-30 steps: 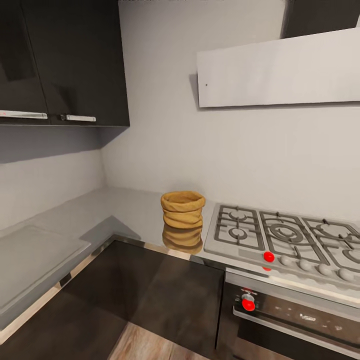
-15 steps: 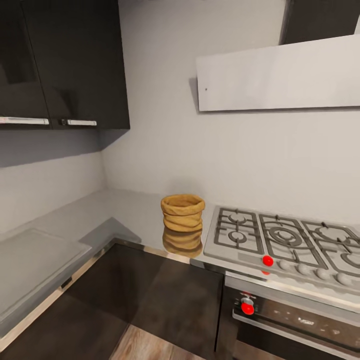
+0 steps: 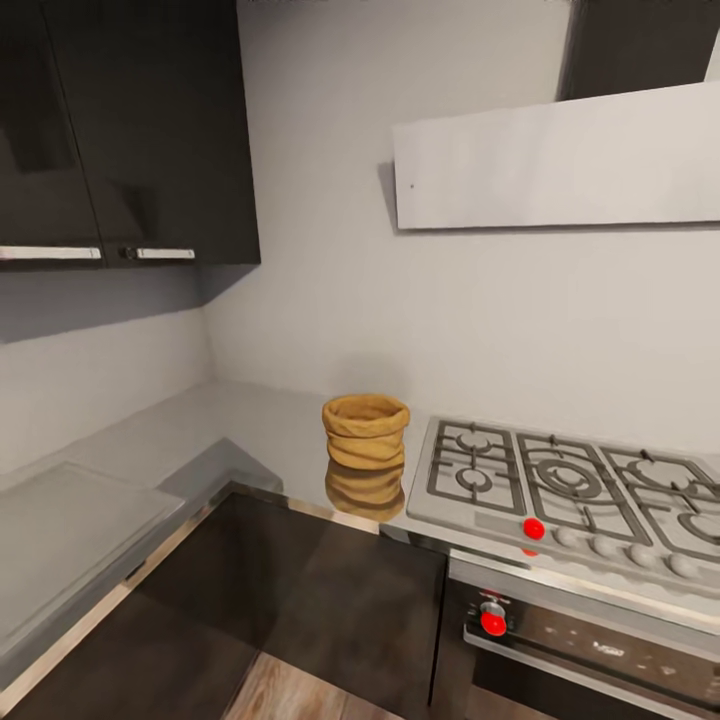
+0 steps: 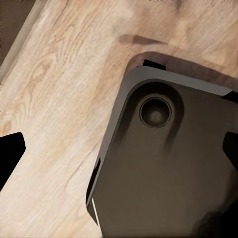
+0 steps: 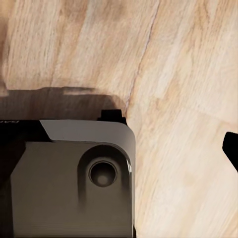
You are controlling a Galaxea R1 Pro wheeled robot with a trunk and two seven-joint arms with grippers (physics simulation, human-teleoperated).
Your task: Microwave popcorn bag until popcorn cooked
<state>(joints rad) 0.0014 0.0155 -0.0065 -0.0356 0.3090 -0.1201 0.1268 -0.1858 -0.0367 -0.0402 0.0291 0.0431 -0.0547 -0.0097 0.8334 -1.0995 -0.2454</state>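
From the head camera I see the bag [image 3: 365, 431] standing upright on the countertop [image 3: 255, 425], near the inner corner of the L, with its round mouth open to the top and its reflection showing in the grey surface just in front of it. It sits just beside the hob [image 3: 565, 487], apart from the hob's edge by a narrow strip of counter, and close to the counter's front lip. The hob has a red knob [image 3: 534, 528] on its front strip, and below it the oven [image 3: 590, 640] carries another red knob [image 3: 493, 622]. Dark wall cabinets [image 3: 125, 130] hang above the counter on my left, and a pale hood [image 3: 560, 160] juts from the wall over the hob. A flat grey board [image 3: 70, 520] lies on the counter's left run, well apart from the bag. In the left wrist camera I see wood floor [image 4: 54, 84] and a corner of the dark base [image 4: 163, 163] with a round socket in it; dark fingertips [image 4: 10, 151] sit at both edges of that picture, so I read that gripper as spread wide. The right wrist camera shows the same floor [image 5: 183, 99] and base [image 5: 74, 183], with one dark fingertip [image 5: 231, 148] at one edge; I cannot tell how that gripper stands.
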